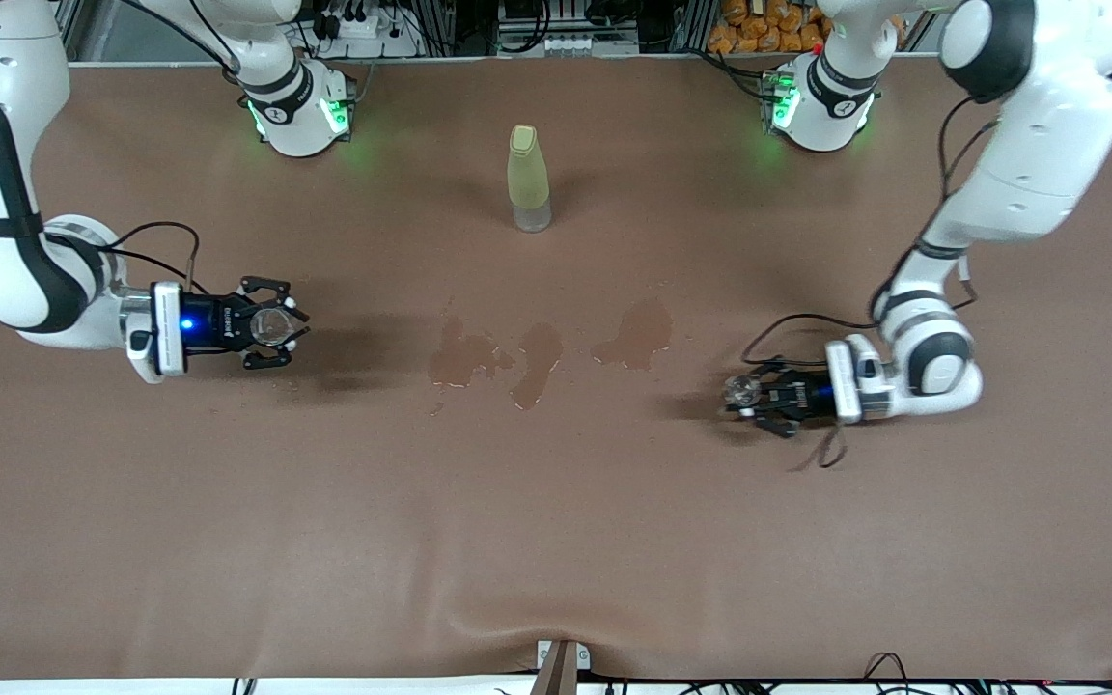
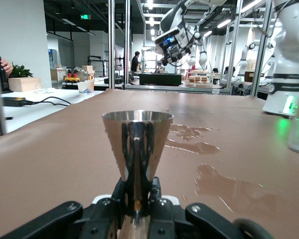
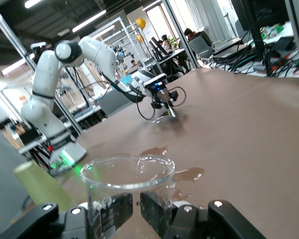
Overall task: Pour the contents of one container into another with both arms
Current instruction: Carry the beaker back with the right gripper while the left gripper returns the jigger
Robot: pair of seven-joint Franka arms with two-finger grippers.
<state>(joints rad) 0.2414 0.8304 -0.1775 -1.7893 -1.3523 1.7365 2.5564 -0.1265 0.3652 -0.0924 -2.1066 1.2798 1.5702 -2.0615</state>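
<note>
Lowest toward the front camera, my left gripper (image 1: 747, 398) is clamped on the steel vessel (image 2: 136, 147), a shiny grey cone flaring to a round mouth above a thin stem, held low over the brown table cover (image 1: 556, 541) at the left arm's end. Wet blotches (image 1: 537, 352) darken the cloth mid-table, at about ten o'clock from that gripper. My right gripper (image 1: 271, 326), forearm stretched level, grips the clear glass cup (image 3: 127, 191), thin-walled and round-rimmed, over the right arm's end. At twelve o'clock from the blotches stands a tall yellow-green bottle (image 1: 527, 178), upright, frosted, with a clear base.
</note>
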